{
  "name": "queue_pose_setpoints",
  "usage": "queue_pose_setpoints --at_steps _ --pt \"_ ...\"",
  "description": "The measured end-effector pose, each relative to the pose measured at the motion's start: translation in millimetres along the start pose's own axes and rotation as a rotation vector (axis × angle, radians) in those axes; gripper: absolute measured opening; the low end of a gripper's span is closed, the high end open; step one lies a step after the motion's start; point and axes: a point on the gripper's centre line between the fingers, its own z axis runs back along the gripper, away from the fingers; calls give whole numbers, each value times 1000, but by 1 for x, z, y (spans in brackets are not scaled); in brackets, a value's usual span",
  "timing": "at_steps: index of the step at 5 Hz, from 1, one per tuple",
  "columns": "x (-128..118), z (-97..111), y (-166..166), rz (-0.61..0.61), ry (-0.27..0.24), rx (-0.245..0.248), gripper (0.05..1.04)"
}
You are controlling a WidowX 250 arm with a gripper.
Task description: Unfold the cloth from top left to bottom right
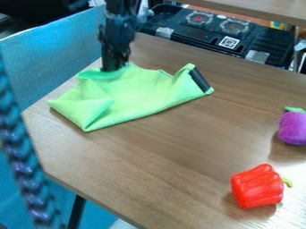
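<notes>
The claw is at the upper edge of the cloth; grip state cannot be determined. Pull toward bottom right, across the cloth's long axis.

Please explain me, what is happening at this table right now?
A robot arm is working on a green cloth, apparently to unfold it. Its black gripper is at the cloth's far edge, toward the upper left of the picture. The cloth is not flat at this moment: it is creased, with a fold at its left end. On the same wooden table, a red pepper and a purple vegetable lie apart from the cloth.
</notes>
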Motion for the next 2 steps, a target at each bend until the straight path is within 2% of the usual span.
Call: queue_pose_setpoints --at_steps 1,2 --pt "3 23 -38 -72 -29 9 55" --pt "8 33 -79 -166 -50 41 55"
